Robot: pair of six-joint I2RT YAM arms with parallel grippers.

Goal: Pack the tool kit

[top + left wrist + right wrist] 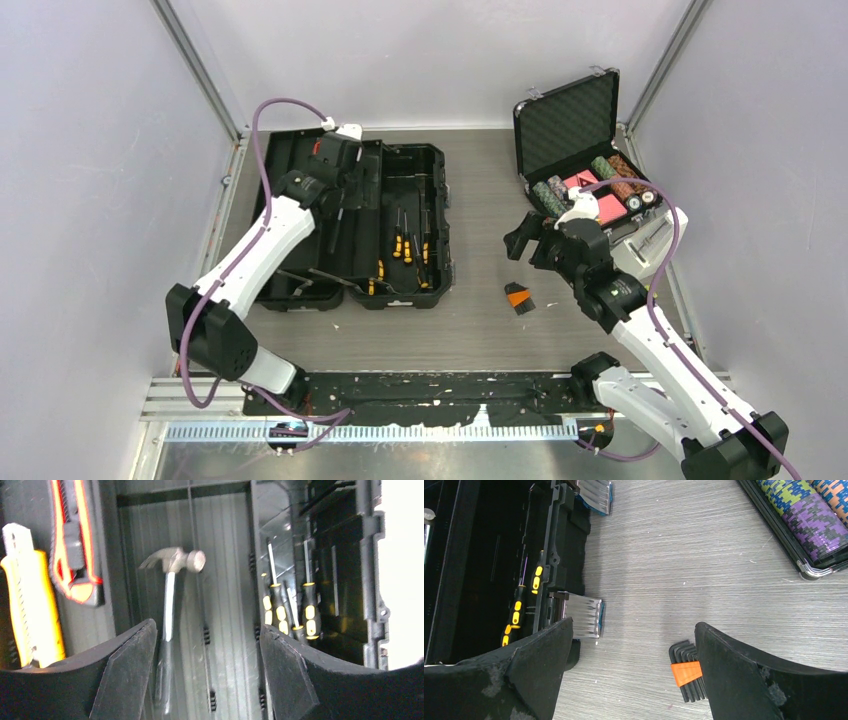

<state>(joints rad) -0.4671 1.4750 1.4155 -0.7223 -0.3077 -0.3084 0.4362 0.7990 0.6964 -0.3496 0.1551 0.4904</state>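
The tool kit's black toolbox [443,230] lies open on the left of the table. My left gripper [335,160] hovers over its back part, open [206,627] and holding nothing. Below it a steel hammer [170,605] lies in a tray, its handle running close by my left finger [125,675]. Yellow-and-black screwdrivers [280,615] [400,245] lie to the right. A yellow knife [30,605] and a red-and-black knife [72,545] lie to the left. My right gripper [522,240] stands open [634,630] above the table. A hex key set in an orange holder [686,672] [517,296] lies by its right finger.
A smaller foam-lined case with poker chips [585,150] [804,515] stands open at the back right, close behind the right arm. The toolbox's metal latches [584,615] stick out from its right wall. Grey walls close in both sides.
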